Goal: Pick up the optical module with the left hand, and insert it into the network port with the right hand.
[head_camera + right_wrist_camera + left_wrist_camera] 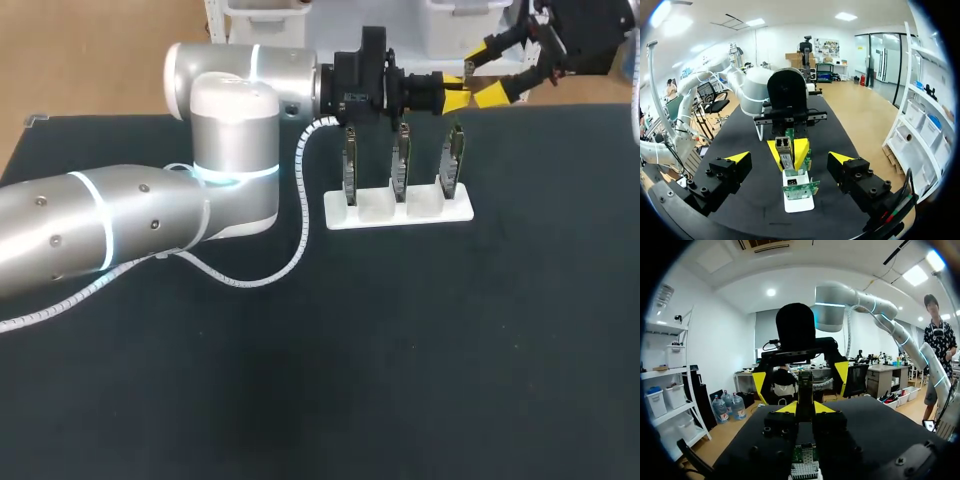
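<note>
The optical module (805,386), a slim metal bar, stands upright between the yellow tips of my left gripper (806,408), which is shut on it. In the head view my left gripper (455,92) hangs over the rightmost of three upright circuit boards (452,160) in a white holder (385,215). My right gripper (488,72) faces it from the far right, open. In the right wrist view the module (784,155) lies ahead of my right gripper (789,159), in line with the gap between its wide-spread fingers (735,162). A board with metal ports (799,189) stands below.
My left arm (230,150) crosses the back left of the black table (400,360), with its white spiral cable (290,260) looping down onto the mat. The middle board (400,160) and left board (350,165) stand beside the rightmost one.
</note>
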{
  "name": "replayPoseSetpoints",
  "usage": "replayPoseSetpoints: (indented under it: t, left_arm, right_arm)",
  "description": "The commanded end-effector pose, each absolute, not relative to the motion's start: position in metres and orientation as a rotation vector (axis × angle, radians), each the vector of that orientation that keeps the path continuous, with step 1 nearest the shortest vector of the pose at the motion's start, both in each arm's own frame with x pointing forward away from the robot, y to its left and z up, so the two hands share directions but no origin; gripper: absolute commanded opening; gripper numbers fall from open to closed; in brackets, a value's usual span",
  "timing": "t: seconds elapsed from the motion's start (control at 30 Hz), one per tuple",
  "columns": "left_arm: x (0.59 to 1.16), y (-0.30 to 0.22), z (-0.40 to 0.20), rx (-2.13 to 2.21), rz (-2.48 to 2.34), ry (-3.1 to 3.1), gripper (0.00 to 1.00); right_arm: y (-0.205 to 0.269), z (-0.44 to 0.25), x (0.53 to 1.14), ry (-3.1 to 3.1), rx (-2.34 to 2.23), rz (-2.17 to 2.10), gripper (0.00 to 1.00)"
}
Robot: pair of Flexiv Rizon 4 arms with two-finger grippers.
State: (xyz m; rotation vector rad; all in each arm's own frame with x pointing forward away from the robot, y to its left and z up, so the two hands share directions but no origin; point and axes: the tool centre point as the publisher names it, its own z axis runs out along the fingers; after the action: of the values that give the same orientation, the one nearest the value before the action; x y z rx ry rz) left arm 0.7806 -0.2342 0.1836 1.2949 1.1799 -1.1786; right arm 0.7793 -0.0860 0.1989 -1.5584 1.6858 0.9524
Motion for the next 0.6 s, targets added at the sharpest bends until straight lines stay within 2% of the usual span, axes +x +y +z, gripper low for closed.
replayPoseSetpoints:
  t: [0.03, 0.6]
  left_arm:
    - [0.7792, -0.2337, 0.1841, 1.293, -1.175, 1.182, 0.0]
    - [0.7792, -0.2337, 0.1841, 1.293, -1.175, 1.182, 0.0]
  right_arm:
    - [-0.0838, 0.2012, 0.776, 1.681, -1.557, 0.941, 1.0]
    - [-0.0791, 0.2105, 0.7792, 1.647, -1.566, 0.932, 1.0]
